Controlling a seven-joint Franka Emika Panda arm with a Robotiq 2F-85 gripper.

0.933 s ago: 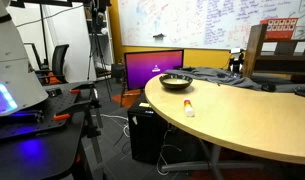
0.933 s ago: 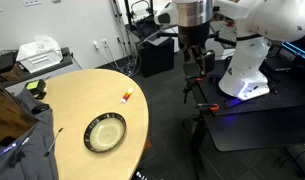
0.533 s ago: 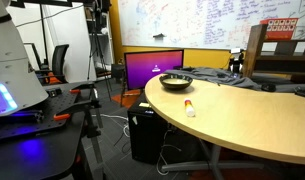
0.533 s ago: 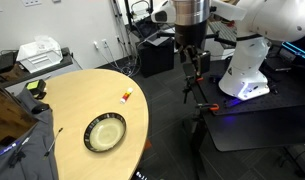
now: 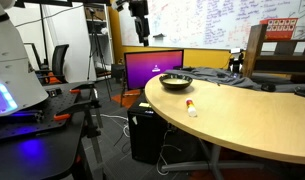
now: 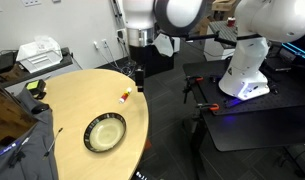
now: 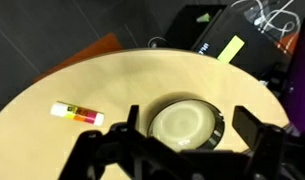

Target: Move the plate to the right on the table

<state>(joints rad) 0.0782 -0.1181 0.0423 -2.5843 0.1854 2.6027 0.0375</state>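
Claw [image 7: 187, 118]: the wrist view shows both fingers [image 7: 245, 128] spread wide in the lower half of the frame. There is only air between them and nothing is gripped. Only this view shows how far apart they are. In both exterior views the claw is a small dark shape and the gap cannot be read.

In an exterior view the claw [image 6: 139, 72] hangs well above the surface [image 6: 72, 100], over its curved edge. In an exterior view seen from the side, the claw [image 5: 140, 40] sits high, at 11 o'clock from the plate [image 5: 176, 82].

Plate: it lies flat on the surface with its mouth up. It is round, so it has no long axis and no heading. From the wrist, the plate [image 7: 177, 130] shows a cream inside and a dark rim, framed between the fingers. From above, the plate [image 6: 105, 132] lies at 7 o'clock from the claw, near the rounded edge. Only the side-on view shows its dark outer wall and its depth.

Tube [image 7: 77, 112], white and red: it lies at 9 o'clock from the plate, apart from it. Its long axis runs roughly 9 to 3, slightly tilted. In an exterior view the tube [image 6: 125, 96] is at 1 o'clock from the plate.

A purple-lit monitor [image 5: 152, 70] appears in only one exterior view, behind the plate. The white robot base [image 6: 247, 60] appears at 3 o'clock in an exterior view.
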